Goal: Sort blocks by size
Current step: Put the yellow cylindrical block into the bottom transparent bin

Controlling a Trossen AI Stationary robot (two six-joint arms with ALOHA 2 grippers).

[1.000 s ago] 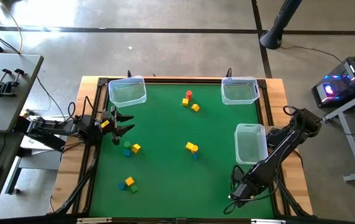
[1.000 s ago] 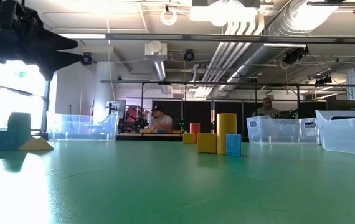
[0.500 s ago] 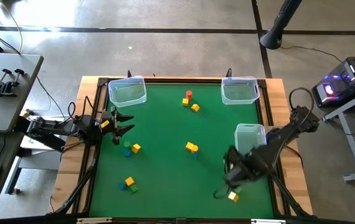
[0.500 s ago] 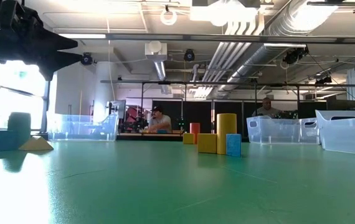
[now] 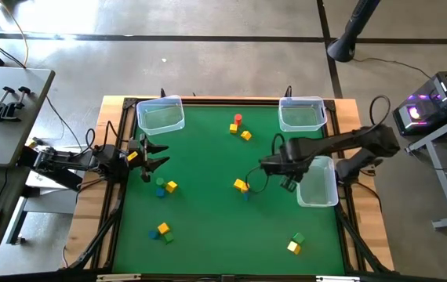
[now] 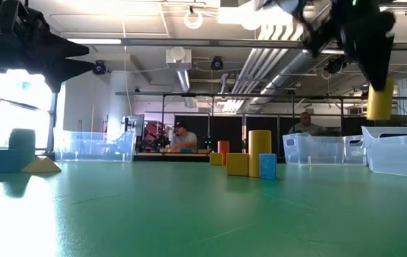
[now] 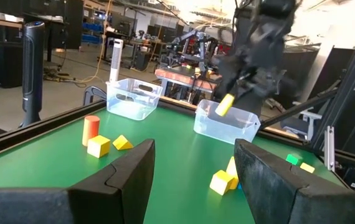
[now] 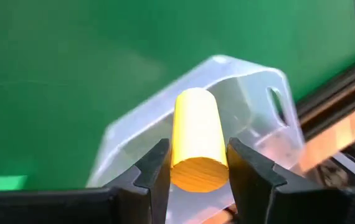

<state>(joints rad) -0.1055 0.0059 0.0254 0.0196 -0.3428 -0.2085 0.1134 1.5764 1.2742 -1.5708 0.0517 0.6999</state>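
You're mid-carry: right gripper (image 8: 197, 163) jaws clamp a yellow cylinder (image 8: 195, 138) over the clear bin (image 8: 246, 106); release inside it next; left gripper (image 5: 151, 154) waits, jaws wide, empty.

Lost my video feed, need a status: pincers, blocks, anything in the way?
Right pincer shut on yellow cylinder, above the right-side bin. Left pincer open, waiting at table's left edge. Nothing in the way.

Past our left tool's (image 7: 193, 171) two spread dark fingers (image 7: 124, 177) we see the green counter (image 7: 165, 134), with a red cylinder (image 7: 90, 126) beside two yellow blocks (image 7: 99, 146). Beyond stand two clear bins (image 7: 132, 99). Above the nearer bin (image 7: 225, 124), the right tool (image 7: 232, 99) grips a yellow cylinder (image 7: 225, 104)
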